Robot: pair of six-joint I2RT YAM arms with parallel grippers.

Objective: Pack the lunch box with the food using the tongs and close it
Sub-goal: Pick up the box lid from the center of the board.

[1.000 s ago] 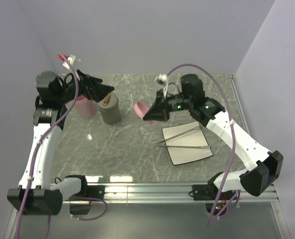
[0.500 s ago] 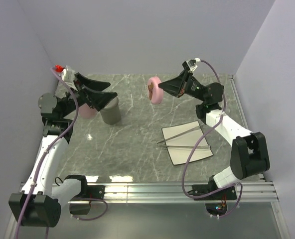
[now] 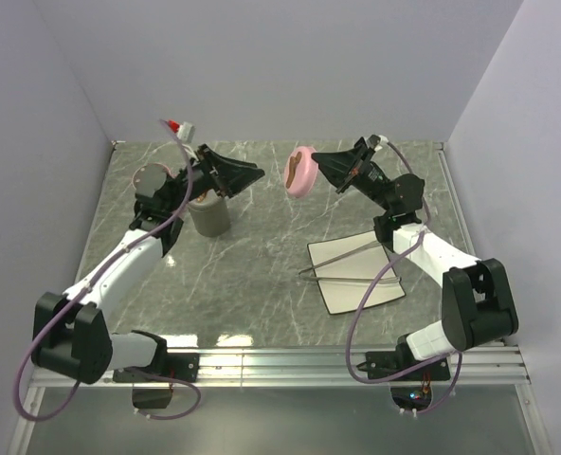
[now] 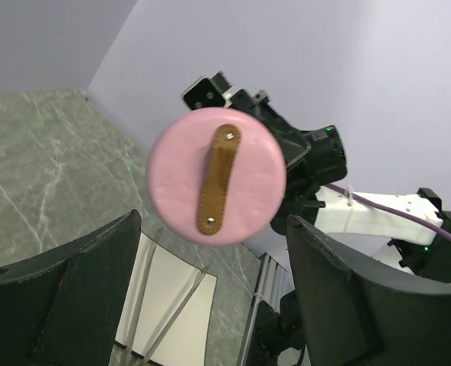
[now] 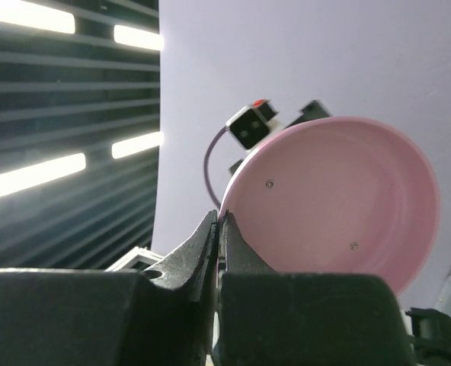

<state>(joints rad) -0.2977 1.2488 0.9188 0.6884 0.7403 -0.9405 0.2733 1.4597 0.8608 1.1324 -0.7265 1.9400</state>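
Observation:
My right gripper (image 3: 320, 164) is shut on the rim of the pink round lunch box lid (image 3: 301, 171) and holds it on edge in the air at the back. Its brown strap (image 4: 218, 179) faces my left gripper (image 3: 259, 172), which is open and stops a little short of the lid. In the right wrist view the fingertips (image 5: 219, 221) pinch the lid's pale underside (image 5: 340, 206). The silver tongs (image 3: 352, 266) lie on the white plate (image 3: 361, 294), untouched. A grey round pot (image 3: 210, 218) stands under my left arm. The food is out of view.
The plate (image 4: 199, 320) with the tongs (image 4: 176, 301) lies right of centre on the marble table (image 3: 252, 275). Walls close in the left, back and right sides. A metal rail (image 3: 290, 360) runs along the near edge by the arm bases.
My right gripper has raised the lid a little, from already high over the table up toward the back. My left arm has swung right from the left wall toward the lid, its jaws narrowing slightly.

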